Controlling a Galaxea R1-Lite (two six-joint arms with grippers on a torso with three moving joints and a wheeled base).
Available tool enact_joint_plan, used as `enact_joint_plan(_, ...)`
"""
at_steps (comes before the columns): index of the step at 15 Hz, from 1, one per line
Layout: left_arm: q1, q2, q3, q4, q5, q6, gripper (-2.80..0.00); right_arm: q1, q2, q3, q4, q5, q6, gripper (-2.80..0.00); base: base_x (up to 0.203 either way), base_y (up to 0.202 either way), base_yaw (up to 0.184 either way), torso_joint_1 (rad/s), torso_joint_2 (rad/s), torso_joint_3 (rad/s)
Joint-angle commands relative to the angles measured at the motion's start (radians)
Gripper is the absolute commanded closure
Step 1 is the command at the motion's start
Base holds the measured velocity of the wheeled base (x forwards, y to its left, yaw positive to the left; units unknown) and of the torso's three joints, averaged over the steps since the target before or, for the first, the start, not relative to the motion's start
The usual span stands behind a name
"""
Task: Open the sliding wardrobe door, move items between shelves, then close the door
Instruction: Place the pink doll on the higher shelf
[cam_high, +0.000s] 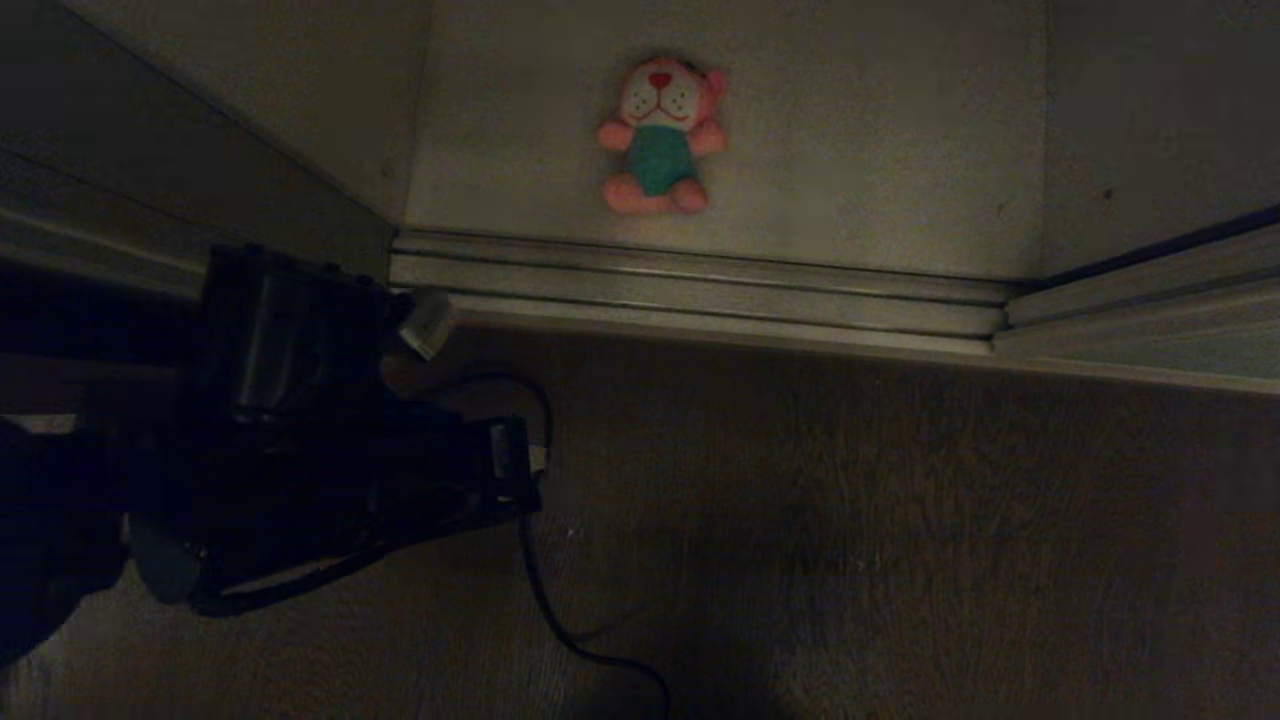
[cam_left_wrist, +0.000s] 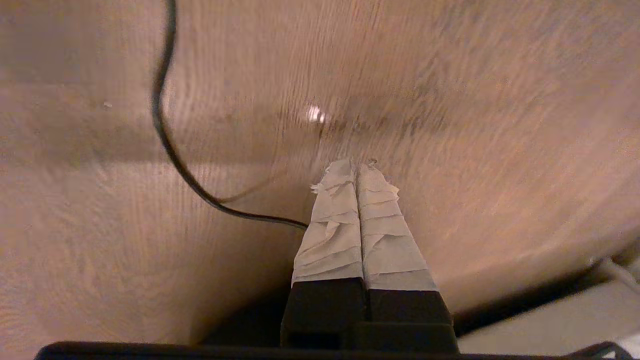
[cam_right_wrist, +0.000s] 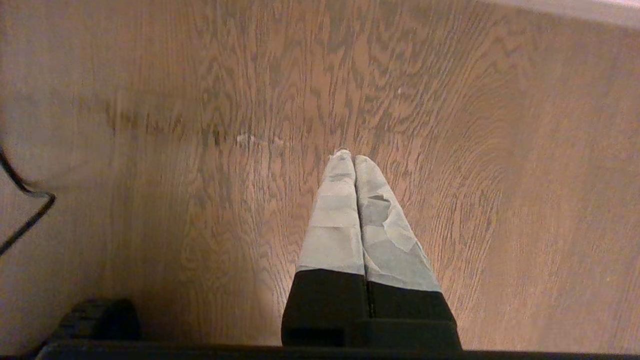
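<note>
**A:** ok so where's everything at right now? kinda dark in the head cam.

**B:** yeah it's dim. The pink plush toy (cam_high: 660, 135) is lying face up on the bottom shelf (cam_high: 880, 170) of the wardrobe, roughly mid-shelf, feet toward the metal sliding track (cam_high: 700, 290) but not touching it. Opening is clear in front of it. Only one toy shows, can't see a blue one anywhere.

**A:** and the door?

**B:** just a sliver of the sliding wardrobe door (cam_high: 1150, 300) at the right edge, running along the track. Can't tell more than that.

**A:** arms?

**B:** left arm is low on the left side, over the wood-grain floor (cam_high: 900, 520), just outside the track. In its wrist cam the left gripper (cam_left_wrist: 356, 167) is clenched, taped fingers (cam_left_wrist: 332, 225) pressed flat together, nothing between them, pointing at the floor with a black cable (cam_left_wrist: 165, 130) snaking past.

**A:** right one?

**B:** right gripper (cam_right_wrist: 352, 157) also clamped closed and empty, aimed at bare floor. It's not in the head cam at all.
</note>
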Motion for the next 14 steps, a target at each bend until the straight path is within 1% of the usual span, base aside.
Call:
enact_joint_plan(1,-0.006,0.048,-0.022,-0.009,0.003,-0.004,0.0,0.0,0.001,0.004,0.0,0.0,-0.001,0.0,0.0,0.0,0.0,0.002,0.0,-0.197)
enact_joint_plan(4,-0.005,0.068,-0.037,-0.017,0.006,-0.004,0.0,0.0,0.0,0.003,-0.001,-0.001,-0.001,0.0,0.0,0.0,0.0,0.0,0.0,-0.2)
enact_joint_plan(5,-0.003,0.088,-0.036,-0.037,0.007,-0.004,0.0,0.0,0.0,0.003,0.0,0.0,-0.001,0.0,0.0,0.0,0.0,-0.004,0.0,-0.202)
enact_joint_plan(7,0.001,0.137,-0.061,-0.158,0.005,-0.002,0.0,0.0,0.001,0.004,0.0,0.0,-0.001,0.0,0.0,0.0,0.0,-0.002,0.0,-0.2)
enact_joint_plan(8,0.002,0.168,-0.107,-0.213,0.005,0.004,0.0,0.0,0.0,0.003,0.001,-0.001,-0.001,0.0,0.0,0.0,0.0,0.012,0.0,-0.118)
enact_joint_plan(9,0.003,0.204,-0.153,-0.254,0.009,0.018,0.0,0.0,0.001,0.004,-0.001,-0.001,-0.001,0.0,0.0,0.0,0.0,0.009,0.0,-0.066)
enact_joint_plan(10,0.003,0.243,-0.198,-0.288,0.018,0.044,0.0,0.0,0.0,0.004,-0.001,-0.001,-0.001,0.0,0.0,0.0,0.0,0.006,0.0,-0.033)
enact_joint_plan(12,0.004,0.296,-0.274,-0.354,0.06,0.1,0.0,0.0,0.001,0.004,-0.001,0.0,-0.001,0.0,0.0,0.0,0.0,0.0,0.0,0.0)
enact_joint_plan(14,0.024,0.321,-0.317,-0.412,0.071,0.14,0.0,0.0,0.0,0.004,-0.001,0.001,-0.001,0.0,0.0,0.0,0.0,0.0,0.0,0.0)
